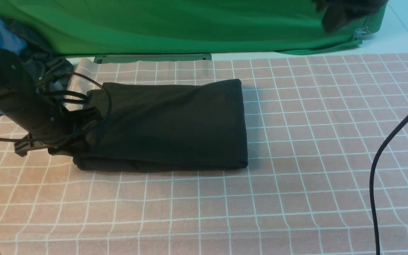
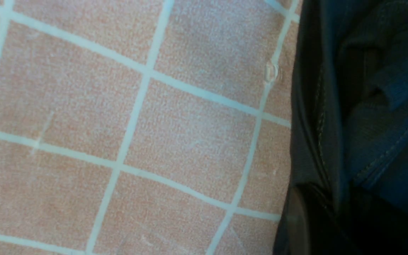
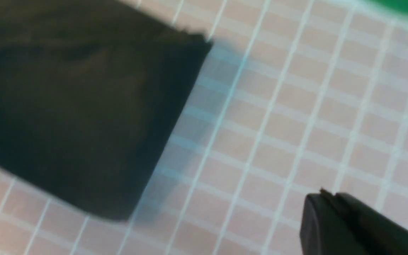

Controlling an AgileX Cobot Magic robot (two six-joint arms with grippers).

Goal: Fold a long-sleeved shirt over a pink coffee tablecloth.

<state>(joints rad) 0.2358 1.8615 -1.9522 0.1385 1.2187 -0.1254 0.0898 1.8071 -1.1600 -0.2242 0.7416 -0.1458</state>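
Shirt [image 1: 168, 124] lies folded into a dark oblong on the pink cloth [image 1: 296, 159], left of centre in the front view, its long axis running across the robot from left to right. The left gripper [image 1: 66, 141] sits low at the shirt's left short end, at the near corner, its wrist camera looking straight at stacked hems and seams there; the fingertips themselves are buried in dark fabric, so I cannot tell whether they have closed on those layers or merely press into them. The right gripper [image 3: 326, 198] hangs well off to the right over bare grid, its jaws together and holding nothing. So the left arm is plainly the nearer one, and the bundle extends away from it toward the right, which suggests any further fold would have the right gripper come to the other near corner, so that both take the near long edge together.
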